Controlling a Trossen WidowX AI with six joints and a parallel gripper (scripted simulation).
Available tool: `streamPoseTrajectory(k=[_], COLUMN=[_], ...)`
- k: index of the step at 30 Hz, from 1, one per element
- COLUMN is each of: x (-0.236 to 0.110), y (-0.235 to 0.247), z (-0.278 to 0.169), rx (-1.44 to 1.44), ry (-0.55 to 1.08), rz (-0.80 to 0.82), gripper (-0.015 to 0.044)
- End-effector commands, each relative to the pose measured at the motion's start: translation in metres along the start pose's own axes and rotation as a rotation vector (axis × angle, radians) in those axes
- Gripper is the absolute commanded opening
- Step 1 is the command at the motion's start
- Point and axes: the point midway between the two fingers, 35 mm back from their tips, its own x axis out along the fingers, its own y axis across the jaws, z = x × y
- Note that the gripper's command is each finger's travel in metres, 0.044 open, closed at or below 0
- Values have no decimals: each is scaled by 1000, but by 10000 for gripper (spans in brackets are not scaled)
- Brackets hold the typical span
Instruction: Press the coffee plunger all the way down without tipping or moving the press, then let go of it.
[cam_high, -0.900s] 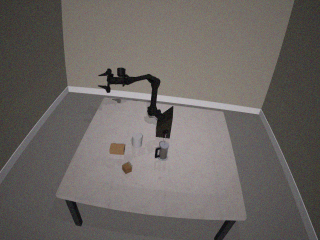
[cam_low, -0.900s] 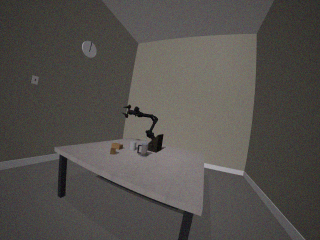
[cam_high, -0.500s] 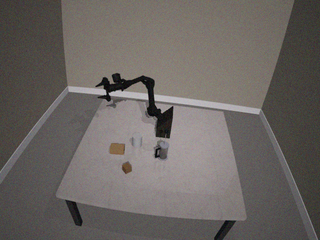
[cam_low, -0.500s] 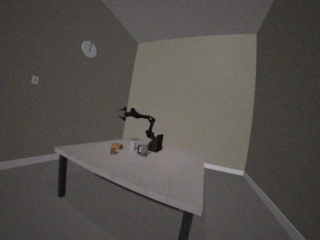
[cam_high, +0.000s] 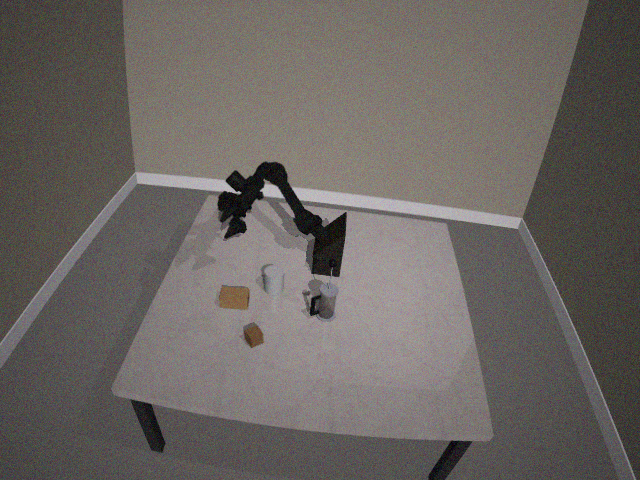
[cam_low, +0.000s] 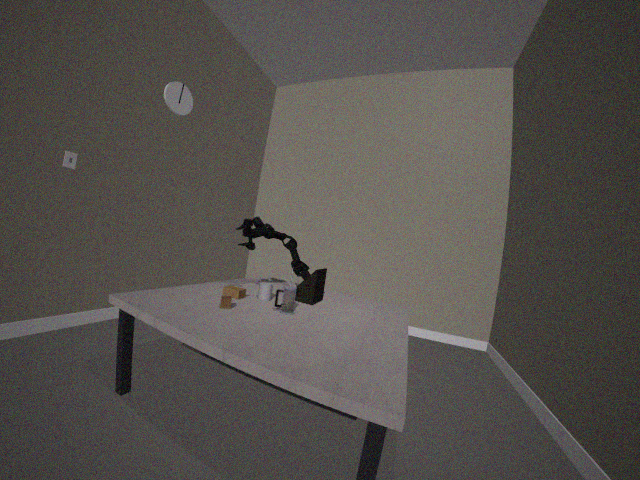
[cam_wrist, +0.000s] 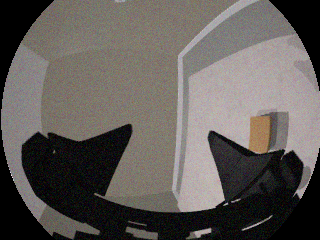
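Observation:
The coffee press stands upright on the table, a clear glass body with grey-brown contents and a black handle on its left side. Its plunger is up: the black knob sits on a thin rod well above the lid. In the exterior view the knob cannot be made out against the arm's dark base. My gripper is open and empty, raised above the table's back left part, far from the press. The press is not in the wrist view.
A white cup stands left of the press. An orange-brown box lies farther left, and a small brown block lies nearer the front. The arm's dark base stands behind the press.

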Motion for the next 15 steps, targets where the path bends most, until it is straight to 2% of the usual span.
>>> streamPoseTrajectory(k=[1, 7, 15], x=[4, -20, -92], y=[0, -1, -13], z=[-76, -177, -289], rx=[-198, -549, -1172], ry=[170, 374, 535], rz=[-43, -49, 62], gripper=[440, 440, 440])
